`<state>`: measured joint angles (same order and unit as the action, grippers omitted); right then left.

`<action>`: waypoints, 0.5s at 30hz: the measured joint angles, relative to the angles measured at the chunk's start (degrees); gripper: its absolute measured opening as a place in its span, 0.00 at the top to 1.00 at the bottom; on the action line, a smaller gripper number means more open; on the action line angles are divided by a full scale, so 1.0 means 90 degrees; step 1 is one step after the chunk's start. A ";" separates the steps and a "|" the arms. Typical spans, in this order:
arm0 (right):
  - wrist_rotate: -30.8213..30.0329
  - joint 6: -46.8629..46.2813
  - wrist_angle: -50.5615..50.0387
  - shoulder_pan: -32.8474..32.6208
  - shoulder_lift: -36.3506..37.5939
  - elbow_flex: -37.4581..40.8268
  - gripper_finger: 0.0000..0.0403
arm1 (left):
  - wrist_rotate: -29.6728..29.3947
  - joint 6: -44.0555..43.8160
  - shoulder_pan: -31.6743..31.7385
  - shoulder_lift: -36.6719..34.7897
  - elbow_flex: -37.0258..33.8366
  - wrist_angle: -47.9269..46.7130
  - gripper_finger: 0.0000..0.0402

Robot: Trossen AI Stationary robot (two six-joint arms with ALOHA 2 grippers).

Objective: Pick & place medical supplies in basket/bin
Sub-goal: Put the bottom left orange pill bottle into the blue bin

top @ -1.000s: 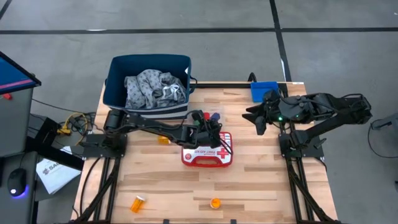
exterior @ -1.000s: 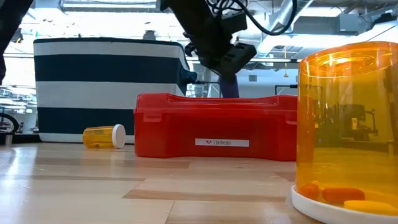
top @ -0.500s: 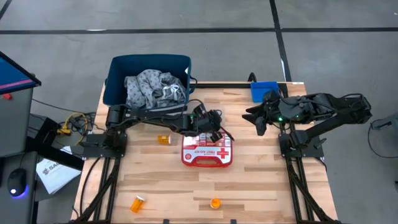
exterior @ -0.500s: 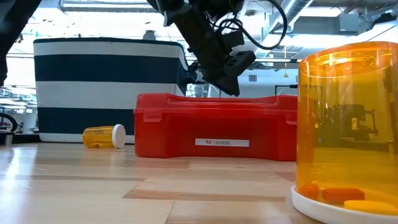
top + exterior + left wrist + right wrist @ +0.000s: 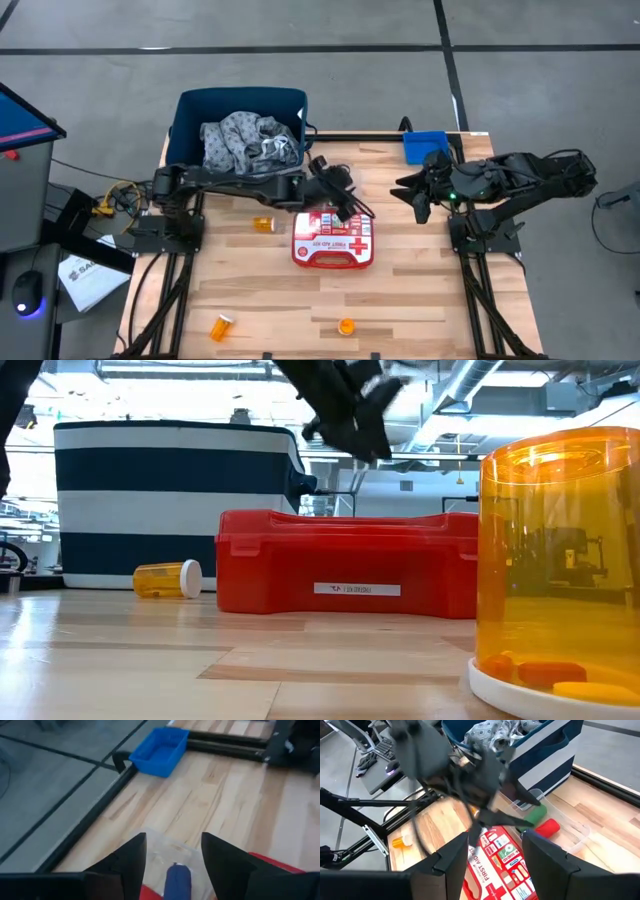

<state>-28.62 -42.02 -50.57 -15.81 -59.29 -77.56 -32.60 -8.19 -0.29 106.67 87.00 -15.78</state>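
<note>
My left gripper [image 5: 350, 203] [image 5: 172, 837] hangs open above the far edge of the first-aid case. A dark blue cylinder [image 5: 177, 880] lies below it in a clear plastic tray [image 5: 165, 847], between its fingers and apart from both. A green cylinder [image 5: 536, 815] and a red cylinder [image 5: 547, 826] lie in the same tray. The navy basket [image 5: 190, 130] at the far left holds the grey-white cloth [image 5: 245, 140]. The small blue bin [image 5: 425, 147] stands at the far right. My right gripper [image 5: 415, 195] [image 5: 495, 836] waits open near the bin, with nothing between its fingers.
The red-and-white first-aid case [image 5: 333, 240] lies mid-table. One orange pill bottle [image 5: 262, 225] lies on its side left of the case. Two more pill bottles [image 5: 222, 325] [image 5: 346, 326] are near the front edge, the second of which [image 5: 560, 560] fills the right of the low view.
My left gripper has let go of the dark blue cylinder, which stays down behind the first-aid case. The gripper has risen well above the case and tipped as it went up.
</note>
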 joint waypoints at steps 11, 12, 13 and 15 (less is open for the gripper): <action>-0.0021 0.0053 -0.0051 0.0002 0.0000 0.0001 0.55 | 0.2237 0.0920 -0.0146 -0.1765 0.0000 -0.1316 0.59; -0.0019 0.0053 -0.0050 0.0002 0.0000 0.0001 0.55 | 0.2554 0.0826 -0.0204 -0.1961 0.0002 -0.1671 0.60; -0.0019 0.0053 -0.0051 0.0002 0.0000 0.0001 0.55 | 0.2858 0.0651 -0.0275 -0.2146 -0.0023 -0.2210 0.60; -0.0019 0.0053 -0.0034 -0.0007 0.0002 0.0000 0.55 | 0.3433 0.0193 -0.0522 -0.2519 -0.0172 -0.2818 0.61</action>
<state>-28.80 -41.54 -50.87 -15.87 -59.27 -77.56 -1.71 -6.45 -4.99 83.99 85.46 -41.15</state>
